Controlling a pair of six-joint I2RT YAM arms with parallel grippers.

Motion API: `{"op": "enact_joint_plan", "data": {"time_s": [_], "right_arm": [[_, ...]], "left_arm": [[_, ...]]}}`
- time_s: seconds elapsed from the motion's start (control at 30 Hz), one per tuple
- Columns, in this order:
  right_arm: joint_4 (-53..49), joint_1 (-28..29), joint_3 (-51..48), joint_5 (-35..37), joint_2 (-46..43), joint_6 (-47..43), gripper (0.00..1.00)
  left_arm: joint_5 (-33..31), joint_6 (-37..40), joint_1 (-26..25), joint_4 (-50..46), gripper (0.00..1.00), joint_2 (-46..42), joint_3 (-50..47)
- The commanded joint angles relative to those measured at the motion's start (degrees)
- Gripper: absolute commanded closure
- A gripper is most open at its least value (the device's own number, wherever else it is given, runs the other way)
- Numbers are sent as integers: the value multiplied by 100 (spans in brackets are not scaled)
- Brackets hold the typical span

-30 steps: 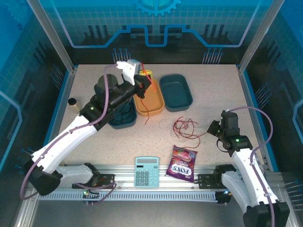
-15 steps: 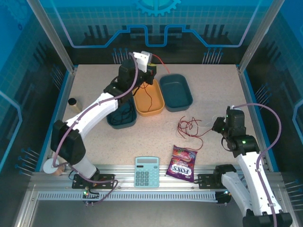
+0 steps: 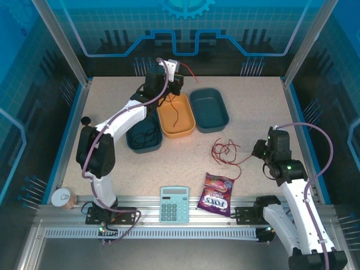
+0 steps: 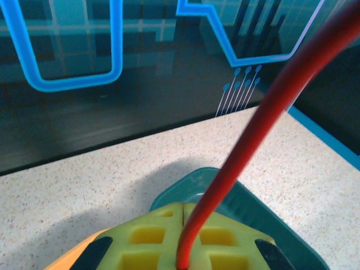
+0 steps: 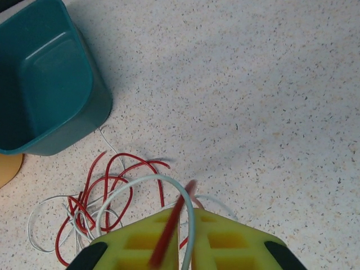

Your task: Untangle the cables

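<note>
L gripper [image 4: 183,212] is clamping its yellow pads [image 4: 146,239] on a red cable [image 4: 256,124], which is arcing up toward upper right. Below, teal bin [image 4: 270,216] & orange bin [image 4: 70,257] are sitting on speckled tabletop [image 4: 84,180].

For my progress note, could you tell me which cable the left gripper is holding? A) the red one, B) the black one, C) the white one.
A: the red cable is pinched between the closed pads of the left gripper and hangs down over the orange tray.
</note>
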Motion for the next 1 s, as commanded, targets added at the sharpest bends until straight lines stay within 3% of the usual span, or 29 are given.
{"op": "enact_joint_plan", "data": {"time_s": [0.0,0.2,0.5,0.97], "right_arm": [[108,-66,-68,-111,88,73,86],[232,-70,-114,-201,222,94,86],[242,-69,-191,-247,198,132,86],[222,-71,-296,-294,69,174,85]], "left_arm": [[-107,-329,54,-930,100,382,524],[478,-757,57,-1217,100,848,674],[644,-1281,99,-1378,100,1244,609],[-307,-2417,117,-2104,97,1468,706]]}}
